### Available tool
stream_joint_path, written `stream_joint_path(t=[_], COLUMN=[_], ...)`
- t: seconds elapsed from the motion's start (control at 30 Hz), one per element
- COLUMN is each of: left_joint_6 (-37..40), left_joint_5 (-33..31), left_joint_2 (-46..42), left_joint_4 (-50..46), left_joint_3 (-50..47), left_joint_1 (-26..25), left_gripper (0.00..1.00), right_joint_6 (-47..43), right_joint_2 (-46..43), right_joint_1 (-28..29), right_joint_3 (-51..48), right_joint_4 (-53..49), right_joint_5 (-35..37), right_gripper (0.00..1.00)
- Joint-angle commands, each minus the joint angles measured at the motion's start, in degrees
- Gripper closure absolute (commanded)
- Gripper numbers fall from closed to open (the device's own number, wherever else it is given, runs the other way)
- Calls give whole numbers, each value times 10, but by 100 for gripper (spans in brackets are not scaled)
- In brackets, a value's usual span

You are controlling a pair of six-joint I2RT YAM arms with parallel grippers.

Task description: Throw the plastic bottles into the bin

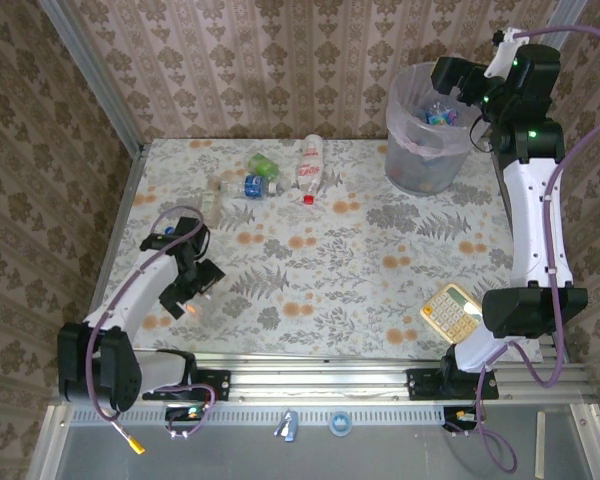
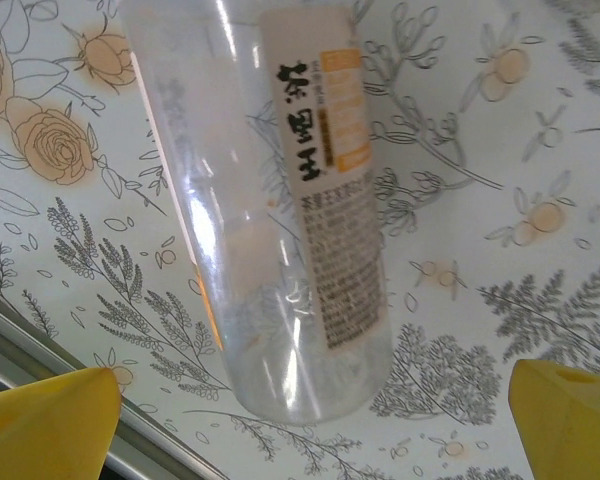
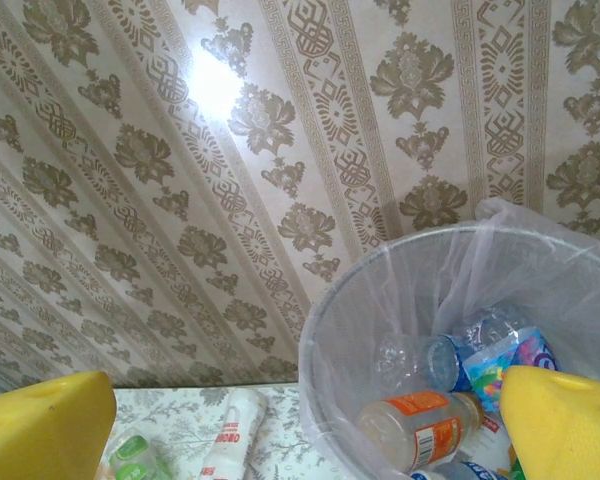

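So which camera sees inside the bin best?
The right wrist view: it looks down into the bin, showing an orange-labelled bottle and others inside. The top external view shows the whole bin small and far, its contents barely visible.

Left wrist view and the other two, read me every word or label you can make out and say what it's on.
"茶裏王": large black characters down the label of the clear bottle.
Fine print lower on that label: too small to read.
Red lettering on the white bottle: blurred.
Label of the orange-labelled bottle in the bin: unreadable.
Calculator keys: too small.
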Motion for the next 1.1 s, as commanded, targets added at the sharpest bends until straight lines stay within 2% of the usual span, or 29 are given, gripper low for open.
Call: stream_joint_path(t=[0.0, 0.23, 0.43, 0.53, 0.67, 0.8, 0.93, 1.07], left_joint_6=[2, 17, 30, 39, 68, 82, 61, 72], left_joint_5=[19, 26, 50, 53, 54, 47, 28, -20], left_joint_2=[19, 67, 79, 69, 57, 28, -40, -106], left_joint_4=[15, 60, 100, 100, 81, 42, 22, 19], left_joint_3=[-21, -42, -65, -65, -49, -22, -3, 44], left_joint_1=[15, 32, 49, 49, 42, 12, -22, -66], left_gripper=[0, 6, 31, 39, 43, 48, 56, 63], right_joint_6=[-11, -10, -16, -25, -31, -31, -30, -26], right_joint_2=[-24, -27, -35, -42, -44, -49, -59, -58], right_joint_1=[2, 2, 2, 2, 2, 2, 2, 2], right_joint_3=[-11, -21, -29, -36, -38, -46, -60, -56], right_joint_4=[21, 23, 22, 25, 22, 30, 41, 32], right_joint_5=[-14, -22, -20, -8, -8, 5, 17, 12], right_gripper=[0, 0, 0, 0, 0, 0, 0, 0])
